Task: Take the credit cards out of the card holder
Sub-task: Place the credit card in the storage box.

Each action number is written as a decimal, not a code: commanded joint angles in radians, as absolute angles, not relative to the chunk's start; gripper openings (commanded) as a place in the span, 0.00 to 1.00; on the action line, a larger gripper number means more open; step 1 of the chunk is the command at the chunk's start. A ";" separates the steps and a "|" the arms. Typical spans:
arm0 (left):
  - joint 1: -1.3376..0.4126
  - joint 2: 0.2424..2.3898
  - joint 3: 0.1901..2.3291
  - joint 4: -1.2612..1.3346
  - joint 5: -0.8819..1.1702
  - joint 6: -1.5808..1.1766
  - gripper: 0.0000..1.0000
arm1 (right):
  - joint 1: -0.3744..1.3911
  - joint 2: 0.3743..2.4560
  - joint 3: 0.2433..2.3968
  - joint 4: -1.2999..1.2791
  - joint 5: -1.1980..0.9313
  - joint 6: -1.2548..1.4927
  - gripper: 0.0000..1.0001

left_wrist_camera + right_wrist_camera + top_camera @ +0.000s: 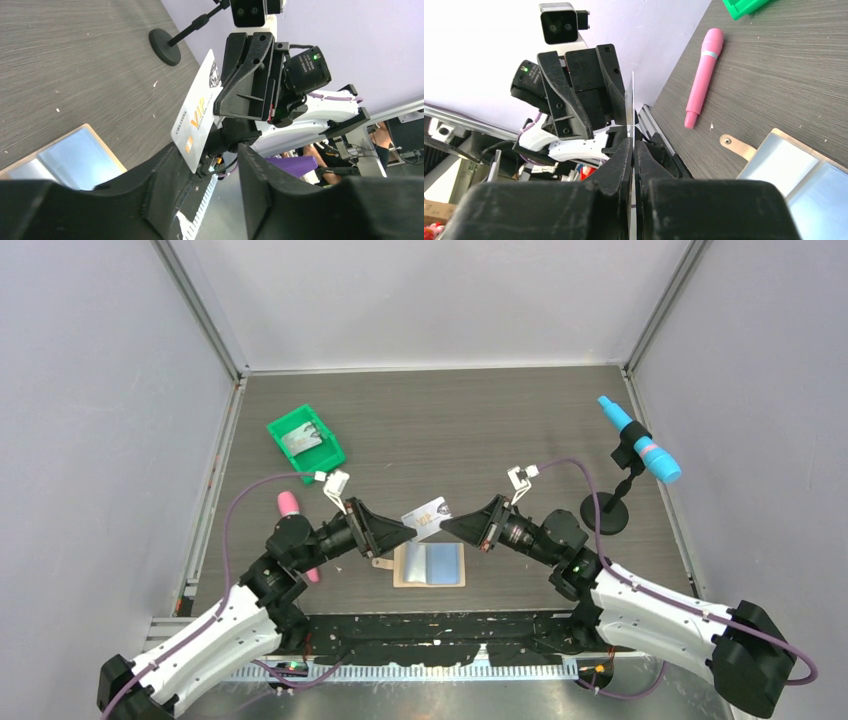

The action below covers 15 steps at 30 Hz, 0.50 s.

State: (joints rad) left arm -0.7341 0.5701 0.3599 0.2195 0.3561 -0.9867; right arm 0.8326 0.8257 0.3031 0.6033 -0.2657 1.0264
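Pinches a credit card (427, 512) tight in the right tool (444, 529), raised above the card holder (430, 566) spread open on the counter (500, 440). Holds the left tool (410, 532) released, fingers parted beside the card, clamping nothing.

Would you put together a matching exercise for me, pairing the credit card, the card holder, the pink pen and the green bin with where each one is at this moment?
Things
1. credit card
2. card holder
3. pink pen
4. green bin

Places
A. lying on the table beside the left arm
B. far left part of the table, something grey inside
C. off the table, pinched in the right gripper
D. spread open and flat at the near edge of the table, in the middle

Pairs: 1-C, 2-D, 3-A, 4-B
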 commanded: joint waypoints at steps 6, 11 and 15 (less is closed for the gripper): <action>-0.735 0.618 0.343 0.409 0.334 -1.045 0.14 | 0.830 0.812 0.281 0.719 -0.191 1.094 0.05; -0.735 0.620 0.355 0.363 0.311 -1.037 0.00 | 0.830 0.811 0.268 0.725 -0.186 1.096 0.06; -0.730 0.623 0.396 0.260 0.293 -0.987 0.00 | 0.830 0.786 0.265 0.684 -0.187 1.073 0.19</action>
State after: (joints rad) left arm -0.7338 0.6247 0.3420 0.3035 0.3302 -1.0389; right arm 0.8299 0.8211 0.2684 0.6792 -0.2089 1.0897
